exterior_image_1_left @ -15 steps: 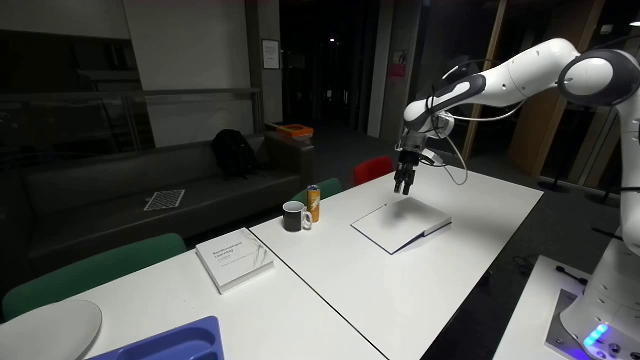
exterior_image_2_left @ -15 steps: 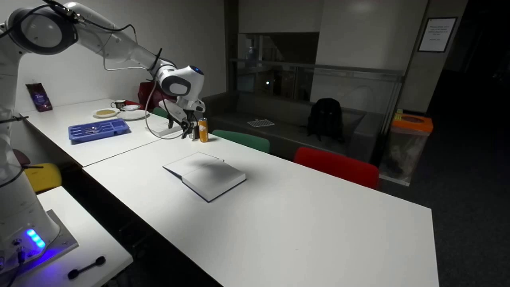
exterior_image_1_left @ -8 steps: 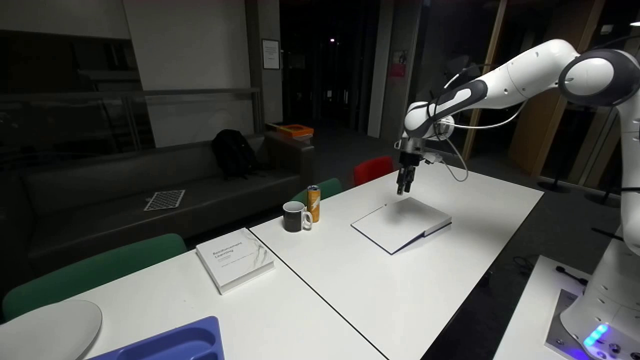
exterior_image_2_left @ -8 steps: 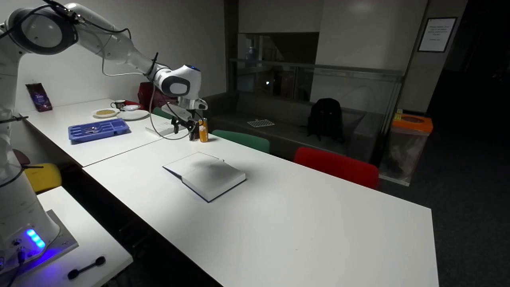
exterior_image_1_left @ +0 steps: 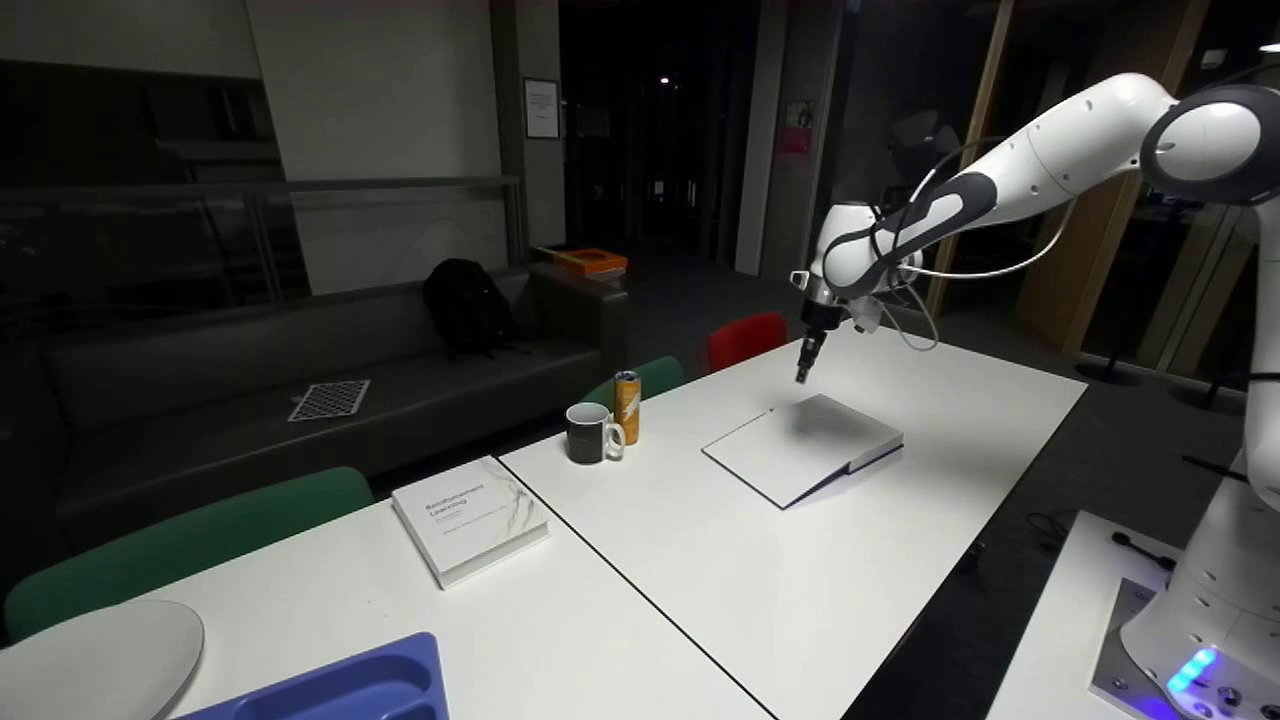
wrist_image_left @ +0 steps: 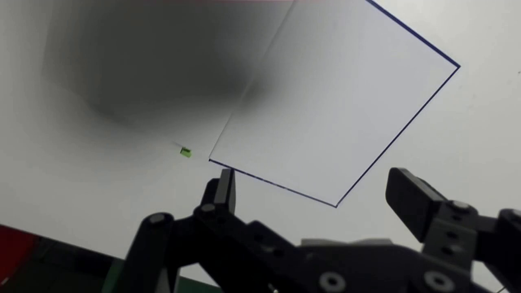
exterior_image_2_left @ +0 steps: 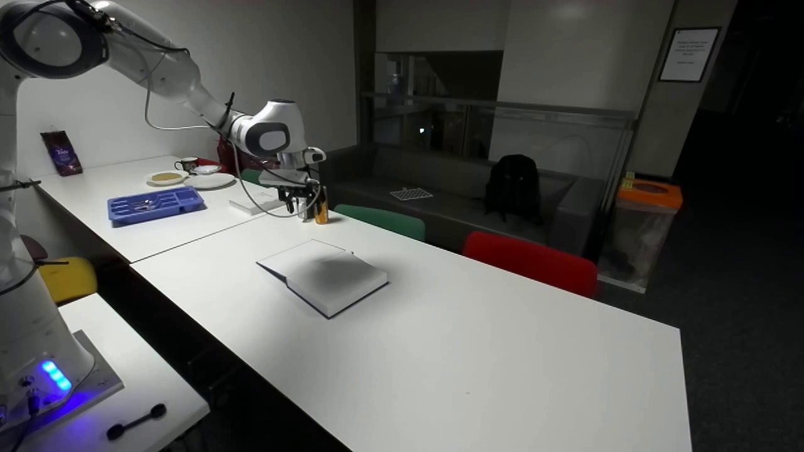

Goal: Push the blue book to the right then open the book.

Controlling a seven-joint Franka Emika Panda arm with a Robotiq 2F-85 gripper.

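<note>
The blue book (exterior_image_2_left: 323, 276) lay opened on the white table (exterior_image_2_left: 477, 351), pale pages upward, dark-blue cover rimming them. Above the table, the gripper (wrist_image_left: 313, 183) held its 2 fingers wide apart. Beyond, a dark sofa (exterior_image_1_left: 230, 380) stood in dim light.

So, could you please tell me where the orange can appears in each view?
In an exterior view: the orange can is near the centre, left of the open blue book.
In an exterior view: the orange can is left of centre, partly hidden.
Wrist view: not in it.
Shared landmark: the open blue book, in all three views.
</note>
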